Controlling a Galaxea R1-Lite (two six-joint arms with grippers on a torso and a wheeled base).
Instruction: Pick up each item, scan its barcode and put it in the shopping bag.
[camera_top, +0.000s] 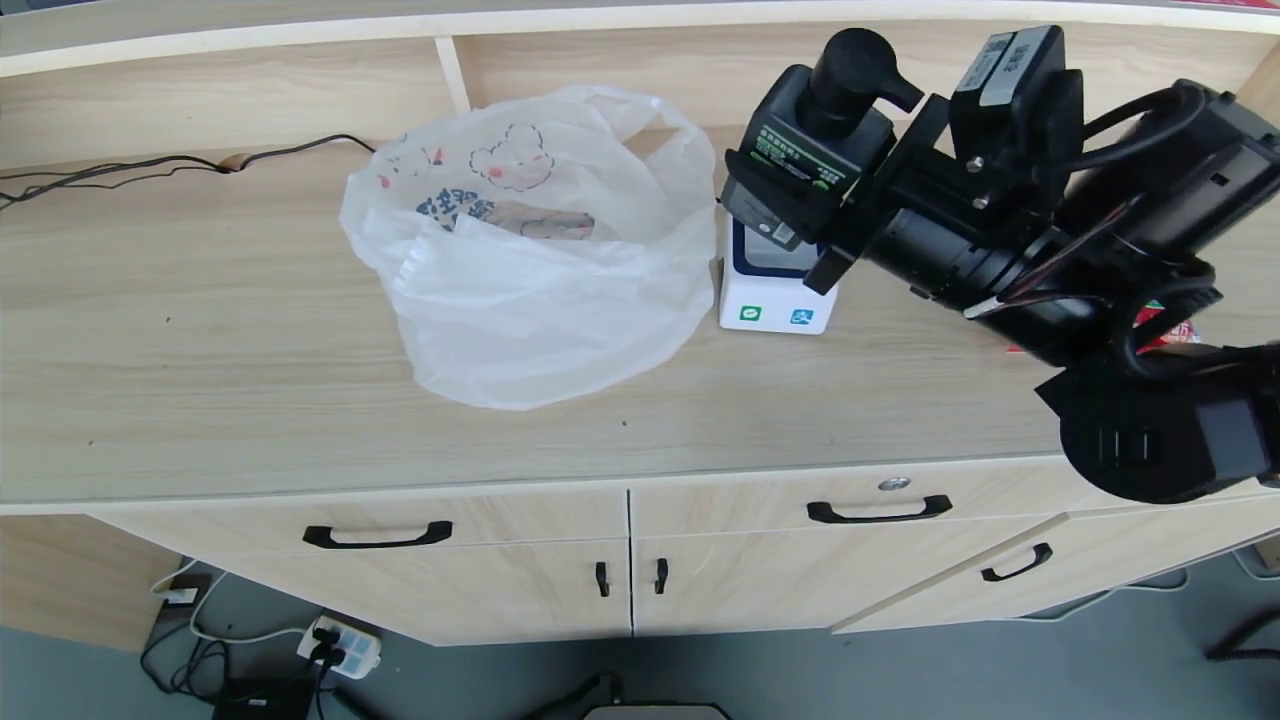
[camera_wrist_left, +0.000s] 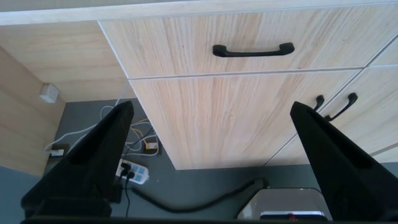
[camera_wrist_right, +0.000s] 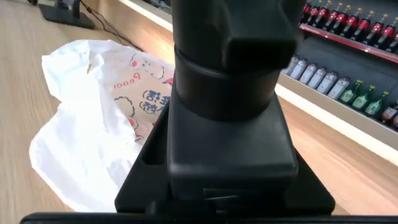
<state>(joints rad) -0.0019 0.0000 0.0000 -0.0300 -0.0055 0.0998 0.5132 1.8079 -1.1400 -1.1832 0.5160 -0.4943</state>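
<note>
The scan step is in hand. The right gripper (camera_top: 862, 200) is clamped on a black pump bottle (camera_top: 805, 150) and holds it just above the white barcode scanner (camera_top: 775, 300), which stands on the counter (camera_top: 200, 380) just right of the shopping bag (camera_top: 540, 280).

The bottle is tilted. Its long axis runs from the base, low and near over the scanner, up to the pump head at the far end, and the nozzle points right. Whether a barcode faces the scanner window cannot be told.

The next move likely calls for carrying the bottle left over the bag's open mouth and lowering it base-first, clear of the loose plastic rim.

The left gripper (camera_wrist_left: 208, 168) hangs wide and empty before the drawer fronts (camera_wrist_left: 249, 81) below the counter.
</note>
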